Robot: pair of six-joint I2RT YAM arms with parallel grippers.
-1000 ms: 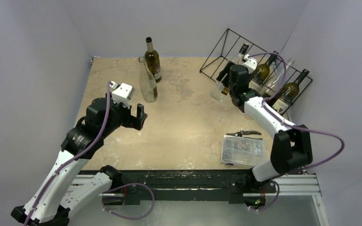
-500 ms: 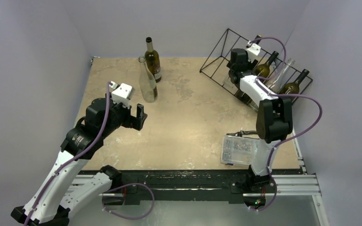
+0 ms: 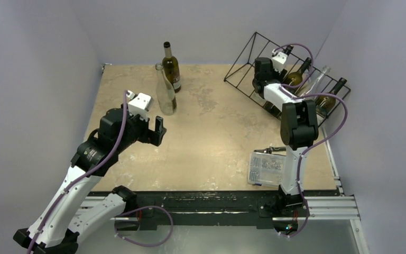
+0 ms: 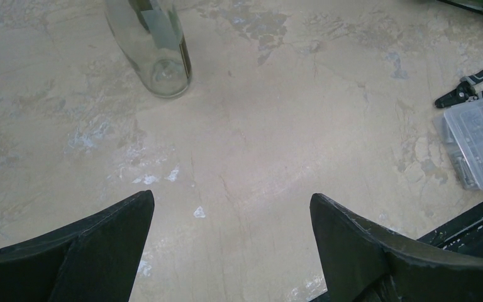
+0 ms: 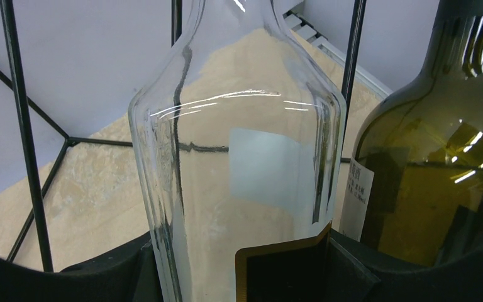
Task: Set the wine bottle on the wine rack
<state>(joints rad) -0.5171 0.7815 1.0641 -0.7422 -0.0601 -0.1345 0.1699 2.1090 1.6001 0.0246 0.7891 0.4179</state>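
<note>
Table: tan, mottled top (image 3: 211, 132) filling the middle of the top view, arm bases along its lower edge
Wine rack: black wire frame (image 3: 240, 56) at the upper right of the top view, running diagonally down to the right; in the right wrist view its thin bars (image 5: 24, 126) cross the frame top to bottom
Right arm: white and black (image 3: 296, 127), stretched up the right side of the top view into the rack
Left arm: (image 3: 79, 169) reaching from the lower left up towards the table's middle left
Right gripper: (image 5: 236, 255) clenched on the clear wine bottle, one black finger (image 5: 69, 277) against each side of the glass low in its own view
Left gripper: (image 4: 231, 201) released, jaws wide with nothing but bare table between them, hanging above the surface
Clear wine bottle: (image 5: 226, 157) inside the rack among the bars, just beside the near dark bottle; whether it rests on the wires cannot be told
Near dark bottle: green glass with a pale label (image 5: 427, 176), right side of the right wrist view
Other racked bottles: far clear bottle (image 3: 321, 73) and far dark bottle (image 3: 328, 99), necks pointing upper right
Standing dark bottle: upright (image 3: 171, 66), upper middle of the top view
Standing clear bottle: upright (image 3: 165, 92), just in front of it; base at the upper left of the left wrist view (image 4: 154, 44)
Parts box: clear plastic (image 3: 267, 169), lower right of the table
Pliers: (image 3: 275, 150) just above the box
</note>
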